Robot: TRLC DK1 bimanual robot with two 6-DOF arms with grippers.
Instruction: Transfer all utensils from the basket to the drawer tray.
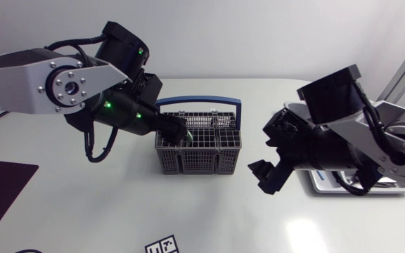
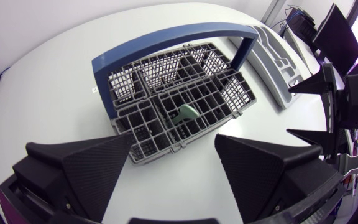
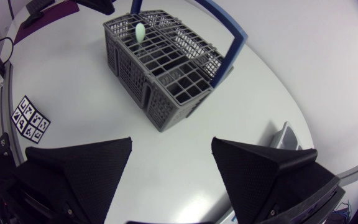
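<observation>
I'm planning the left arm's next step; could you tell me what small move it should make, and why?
Probably ease the left gripper forward and down over the pale green handle. Its fingers stand open and empty above the basket, and that handle, the only utensil visible in the basket, sticks up in a compartment just ahead of them.

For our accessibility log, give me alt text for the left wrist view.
The left gripper, fingers open, hangs over a grey wire basket with a blue handle; one pale green utensil sits in one of its compartments. Beyond the basket lies the grey drawer tray, with the right gripper open near it.
</observation>
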